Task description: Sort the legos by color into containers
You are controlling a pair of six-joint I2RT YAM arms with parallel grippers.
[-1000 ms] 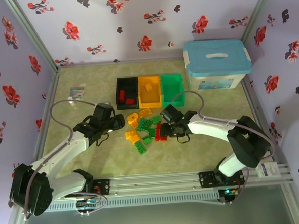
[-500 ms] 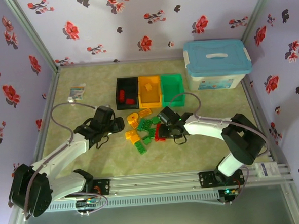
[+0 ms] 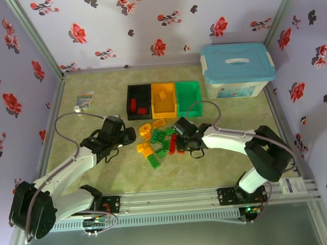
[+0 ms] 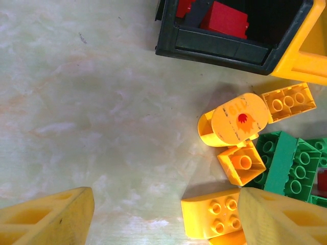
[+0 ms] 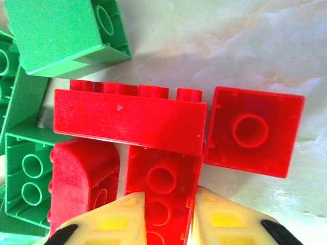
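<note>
The legos (image 3: 156, 142) lie in a loose pile of red, yellow and green bricks at mid-table. My right gripper (image 5: 167, 219) is shut on an upside-down red brick (image 5: 163, 178), one finger on each long side. A long red brick (image 5: 127, 120), a square red one (image 5: 253, 132) and a rounded red one (image 5: 84, 178) touch it. My left gripper (image 4: 163, 219) stands open above bare table, with a yellow brick (image 4: 212, 217) lower down beside its right finger. The containers stand in a row behind the pile: black (image 3: 138, 87), orange (image 3: 163, 85), green (image 3: 188, 96).
A yellow cylinder (image 4: 240, 120) lies among the yellow bricks. Red bricks (image 4: 225, 18) sit in the black bin. A white box with a light-blue lid (image 3: 238, 70) stands at the back right. A small packet (image 3: 84, 99) lies at the back left.
My right gripper has closed on the red brick. The left arm has hardly moved and its jaws stay open.
</note>
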